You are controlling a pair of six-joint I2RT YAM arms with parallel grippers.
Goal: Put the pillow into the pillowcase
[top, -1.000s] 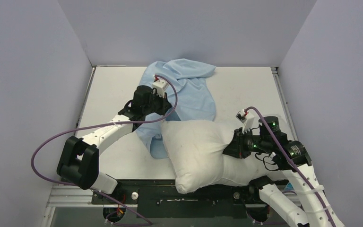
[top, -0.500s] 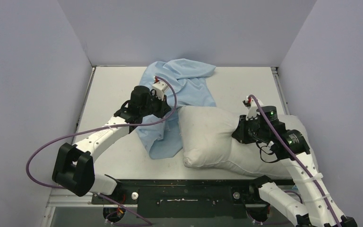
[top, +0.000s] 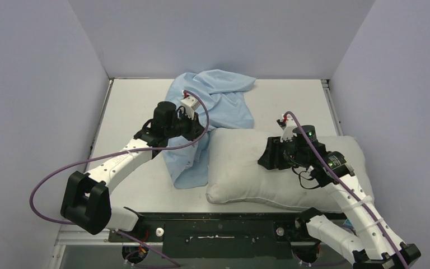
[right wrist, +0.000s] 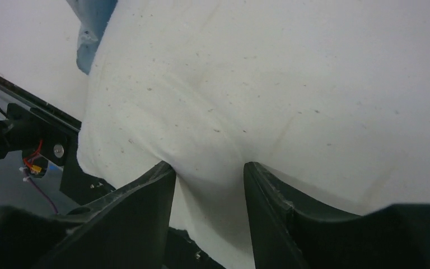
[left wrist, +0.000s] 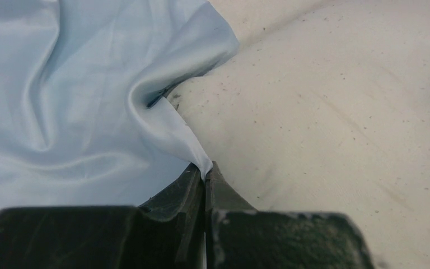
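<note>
The off-white pillow [top: 241, 168] lies lengthwise on the right half of the table, its left end beside the pillowcase. The light blue pillowcase [top: 224, 101] lies crumpled from the back centre down to the pillow's left end. My left gripper [top: 194, 126] is shut on a fold of the pillowcase's edge [left wrist: 78, 101], right against the pillow [left wrist: 341, 112]. In the left wrist view the gripper [left wrist: 204, 171] pinches the thin cloth. My right gripper [top: 266, 157] sits on top of the pillow's middle. In the right wrist view the gripper [right wrist: 210, 171] is opening over the pillow fabric [right wrist: 285, 84].
The white table [top: 134, 106] is boxed in by pale walls on the left, back and right. A black rail [top: 218, 224] runs along the front edge. Purple cables loop off both arms. A corner of the pillowcase [right wrist: 92, 22] shows past the pillow.
My right gripper has carried the pillow back from the front edge and is now opening. My left gripper has shifted slightly, still holding the pillowcase.
</note>
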